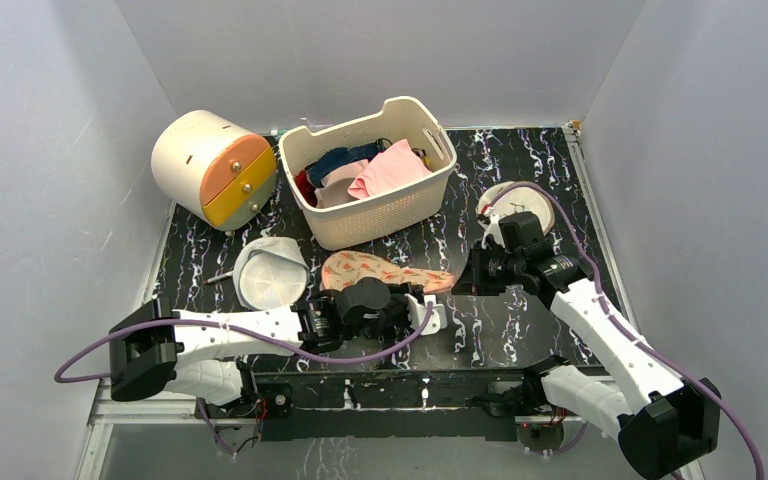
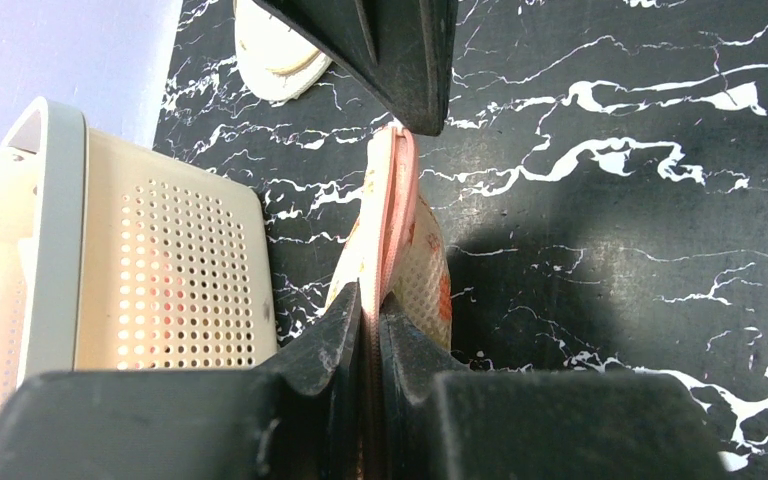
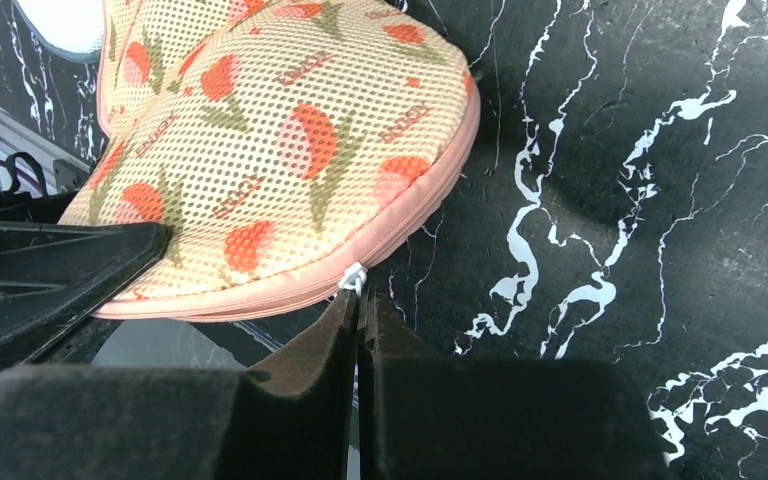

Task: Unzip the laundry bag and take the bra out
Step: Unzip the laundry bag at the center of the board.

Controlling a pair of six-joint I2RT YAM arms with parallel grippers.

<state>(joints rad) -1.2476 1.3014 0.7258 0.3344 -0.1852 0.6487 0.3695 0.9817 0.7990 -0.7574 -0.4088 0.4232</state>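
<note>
I log the laundry bag (image 1: 385,272) held up above the table (image 1: 500,320) between my arms: left gripper (image 2: 372,322) clamped on its pink trim (image 2: 396,200), right gripper (image 3: 360,308) pinching the zipper pull (image 3: 353,278).

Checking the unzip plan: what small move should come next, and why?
Probably draw the right end effector along the pink trim: it is shut on the zipper pull, the laundry bag looks zipped, and the left end effector clamps its trim.

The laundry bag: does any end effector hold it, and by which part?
Both. The left end effector is shut on the pink trim of the laundry bag; the right end effector pinches its zipper pull.
</note>
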